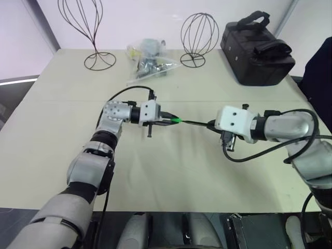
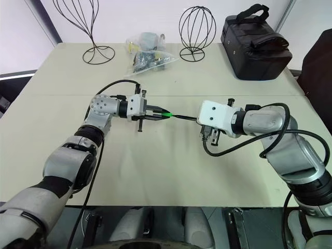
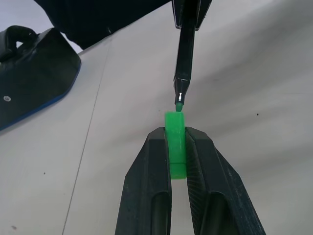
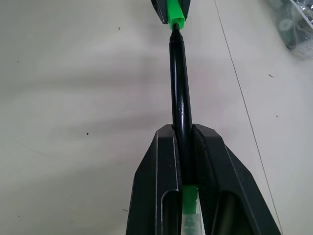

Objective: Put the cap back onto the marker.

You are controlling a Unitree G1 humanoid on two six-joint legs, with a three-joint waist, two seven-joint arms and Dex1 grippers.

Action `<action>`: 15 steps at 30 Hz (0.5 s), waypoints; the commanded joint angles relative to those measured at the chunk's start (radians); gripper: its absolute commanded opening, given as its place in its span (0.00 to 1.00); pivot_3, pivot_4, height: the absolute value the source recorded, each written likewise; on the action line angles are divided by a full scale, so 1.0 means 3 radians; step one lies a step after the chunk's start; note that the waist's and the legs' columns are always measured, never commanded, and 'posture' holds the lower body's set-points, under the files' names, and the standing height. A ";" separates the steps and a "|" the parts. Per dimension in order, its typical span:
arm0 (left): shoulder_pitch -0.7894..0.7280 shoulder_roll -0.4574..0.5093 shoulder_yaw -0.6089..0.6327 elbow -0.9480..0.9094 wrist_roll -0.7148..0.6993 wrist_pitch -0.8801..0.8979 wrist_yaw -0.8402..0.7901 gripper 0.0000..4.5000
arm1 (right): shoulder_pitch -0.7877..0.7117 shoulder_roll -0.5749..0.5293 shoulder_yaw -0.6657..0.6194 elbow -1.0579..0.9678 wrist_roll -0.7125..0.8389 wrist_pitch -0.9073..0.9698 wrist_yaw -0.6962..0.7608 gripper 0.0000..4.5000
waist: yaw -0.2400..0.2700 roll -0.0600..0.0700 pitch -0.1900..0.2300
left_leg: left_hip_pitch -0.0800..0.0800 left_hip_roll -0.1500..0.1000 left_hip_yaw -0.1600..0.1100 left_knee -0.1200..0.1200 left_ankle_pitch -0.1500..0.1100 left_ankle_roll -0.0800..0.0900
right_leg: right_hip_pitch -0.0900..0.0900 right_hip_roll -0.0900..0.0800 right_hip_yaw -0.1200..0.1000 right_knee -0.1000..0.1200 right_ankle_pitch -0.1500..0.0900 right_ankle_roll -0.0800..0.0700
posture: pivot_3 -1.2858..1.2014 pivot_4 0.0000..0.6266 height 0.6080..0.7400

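Observation:
Above the middle of the table my left gripper is shut on the small bright green cap, whose open end faces right. My right gripper is shut on the black marker, gripping it near its green rear end. The marker points left, level with the cap. In the left wrist view its green tip sits right at the cap's mouth, just touching or barely inside it. The right wrist view shows the cap lined up with the marker's tip.
On the beige table, two black wire stands and a clear bag of small parts sit at the back. A black case sits at the back right. A dark cable loops under the right wrist.

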 commanded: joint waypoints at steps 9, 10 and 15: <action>-0.0100 -0.0032 0.0017 -0.0056 -0.0013 -0.0062 -0.0064 0.00 | -0.0073 0.0012 -0.0018 -0.0106 0.0037 -0.0013 -0.0016 0.01 | 0.0000 0.0000 0.0000 | 0.0000 0.0000 0.0000 0.0000 0.0000 0.0000 | 0.0000 0.0000 0.0000 0.0000 0.0000 0.0000 | 0.52 0.24 1.00; -0.0100 -0.0036 0.0011 -0.0058 -0.0011 -0.0070 -0.0078 0.00 | -0.0073 0.0012 -0.0016 -0.0105 0.0037 -0.0016 -0.0015 0.01 | 0.0000 0.0000 0.0000 | 0.0000 0.0000 0.0000 0.0000 0.0000 0.0000 | 0.0000 0.0000 0.0000 0.0000 0.0000 0.0000 | 0.52 0.24 1.00; -0.0117 -0.0057 -0.0001 -0.0050 0.0004 -0.0096 -0.0091 0.00 | -0.0101 0.0024 0.0022 -0.0101 0.0036 -0.0013 -0.0009 0.01 | 0.0000 0.0000 0.0000 | 0.0000 0.0000 0.0000 0.0000 0.0000 0.0000 | 0.0000 0.0000 0.0000 0.0000 0.0000 0.0000 | 0.52 0.24 1.00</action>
